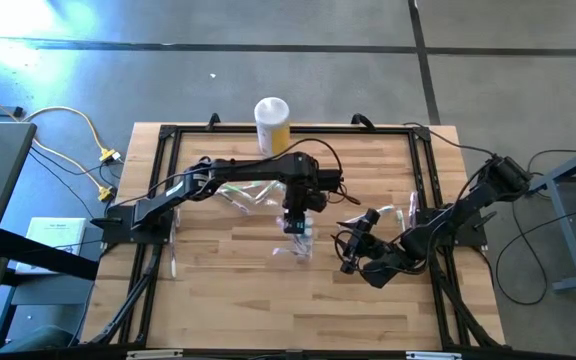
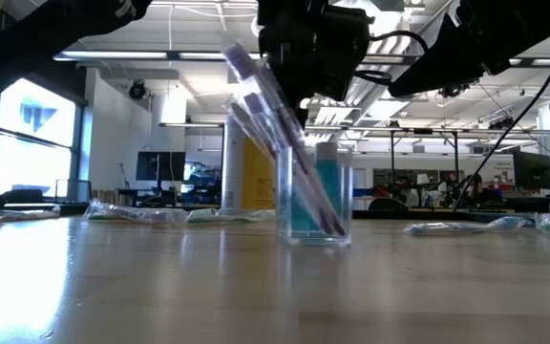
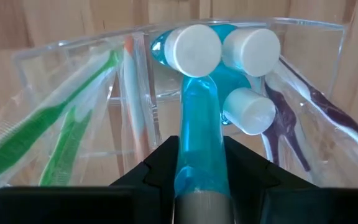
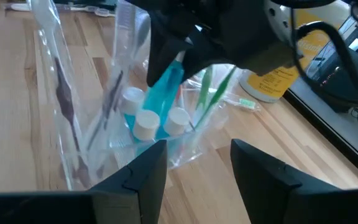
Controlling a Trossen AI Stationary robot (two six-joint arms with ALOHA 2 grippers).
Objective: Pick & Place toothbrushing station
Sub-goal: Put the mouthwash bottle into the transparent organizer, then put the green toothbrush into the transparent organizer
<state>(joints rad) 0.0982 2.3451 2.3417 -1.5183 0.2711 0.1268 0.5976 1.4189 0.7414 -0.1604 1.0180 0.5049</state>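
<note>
The clear plastic cup [image 1: 299, 240] stands upright on the table's middle. In it stand green toothbrushes [image 3: 61, 130], purple wrapped toothbrushes [image 3: 291, 118] that lean out over its rim [image 2: 256, 96], and three blue tubes with white caps [image 3: 250, 50]. My left gripper [image 1: 295, 215] hangs right over the cup, shut on a fourth blue tube [image 3: 199, 124]. My right gripper [image 1: 351, 255] waits to the cup's right, open, pointing at the cup with nothing between its fingers [image 4: 145, 171]. My left gripper pinches the blue tube's cap end [image 3: 201, 177] between its two fingers. It comes from above, pointing steeply down, with the tube running on along the fingers. The tube hangs tail-down, its tail inside the cup beside the other three caps.
A yellow canister with a white lid [image 1: 272, 122] stands at the table's far edge. Loose wrapped toothbrushes lie left of the cup [image 1: 238, 195] and at the right [image 1: 408, 210]. A black frame [image 1: 168, 135] rims the table.
</note>
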